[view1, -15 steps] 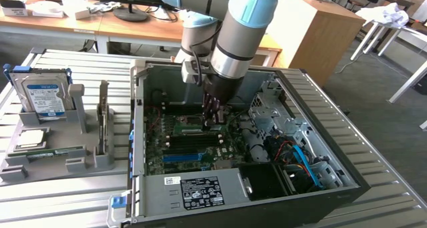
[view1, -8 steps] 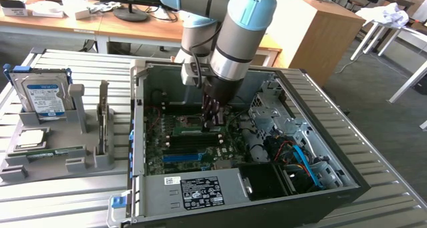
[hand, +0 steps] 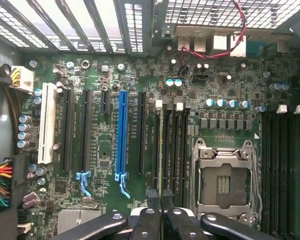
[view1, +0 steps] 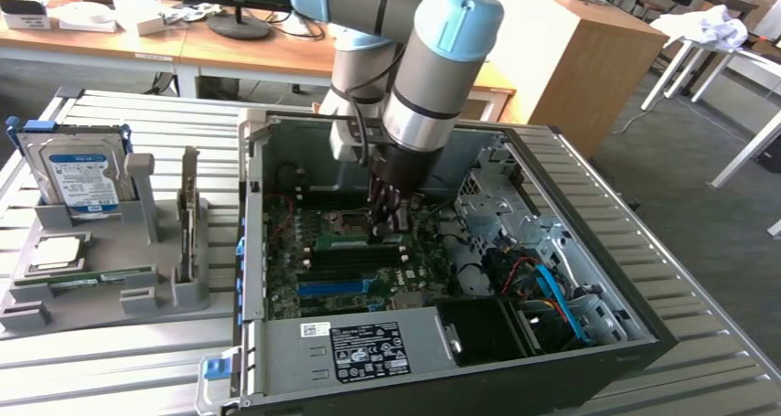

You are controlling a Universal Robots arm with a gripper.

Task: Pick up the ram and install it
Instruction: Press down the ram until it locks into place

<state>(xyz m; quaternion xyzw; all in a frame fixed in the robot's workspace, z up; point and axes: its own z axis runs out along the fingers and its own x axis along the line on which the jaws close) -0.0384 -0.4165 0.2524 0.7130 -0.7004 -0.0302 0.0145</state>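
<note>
My gripper reaches down into the open computer case, over the motherboard. The ram, a narrow green stick, runs along the black memory slots right at the fingertips. The jaws stand nearly together and appear shut on its thin body. In the wrist view the gripper hangs straight above the memory slots, beside the empty processor socket. There the stick is edge-on and hard to make out.
A grey holder at the exterior view's left carries a silver hard drive, an upright card, a processor chip and another green stick. Cables and a drive cage crowd the case's right side. The power supply sits in front.
</note>
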